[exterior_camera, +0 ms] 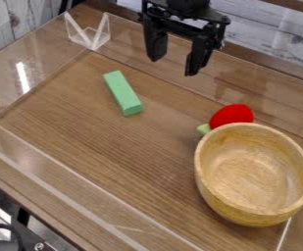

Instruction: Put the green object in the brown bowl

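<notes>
The green object (123,93) is a light-green bar lying flat on the wooden table, left of centre. The brown bowl (255,173) sits at the lower right, round, thick-rimmed and holding nothing. My gripper (176,57) hangs pointing down at the top centre, above and to the right of the bar, well clear of it. Its two black fingers (155,44) stand apart with nothing between them, so it is open.
A red round toy (231,117) with a small green stem lies against the bowl's far rim. Clear acrylic walls (85,34) border the table on the left, back and front edges.
</notes>
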Tool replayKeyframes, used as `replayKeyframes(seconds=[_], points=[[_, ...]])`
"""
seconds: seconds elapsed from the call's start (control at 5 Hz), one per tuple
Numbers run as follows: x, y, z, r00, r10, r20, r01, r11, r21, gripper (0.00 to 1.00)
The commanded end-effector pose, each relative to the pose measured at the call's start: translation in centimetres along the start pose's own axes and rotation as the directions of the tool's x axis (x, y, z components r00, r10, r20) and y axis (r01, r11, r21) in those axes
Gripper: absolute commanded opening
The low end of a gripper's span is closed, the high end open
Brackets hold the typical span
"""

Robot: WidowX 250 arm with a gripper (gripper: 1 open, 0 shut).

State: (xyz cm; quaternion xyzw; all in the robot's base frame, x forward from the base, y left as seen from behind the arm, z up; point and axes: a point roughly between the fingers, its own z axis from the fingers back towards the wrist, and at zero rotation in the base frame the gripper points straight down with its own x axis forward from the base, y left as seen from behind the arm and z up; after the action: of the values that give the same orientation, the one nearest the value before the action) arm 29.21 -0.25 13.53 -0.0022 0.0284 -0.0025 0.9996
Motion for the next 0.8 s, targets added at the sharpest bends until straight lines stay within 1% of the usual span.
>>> replayKeyframes(seconds=[0.0,0.2,0.4,0.6], points=[[-0.6,-0.3,-1.9,0.999,0.004,-0.035,-0.005,1.000,-0.001,1.00],[-1.5,1.6,-3.3,0.986,0.165,-0.018,-0.165,0.986,-0.015,1.00],[-0.8,4.3,-3.6,0.931,0.363,0.030,-0.362,0.931,-0.043,1.00],[-0.2,6.7,-4.0,0.826,0.562,0.038,-0.559,0.826,-0.080,1.00]])
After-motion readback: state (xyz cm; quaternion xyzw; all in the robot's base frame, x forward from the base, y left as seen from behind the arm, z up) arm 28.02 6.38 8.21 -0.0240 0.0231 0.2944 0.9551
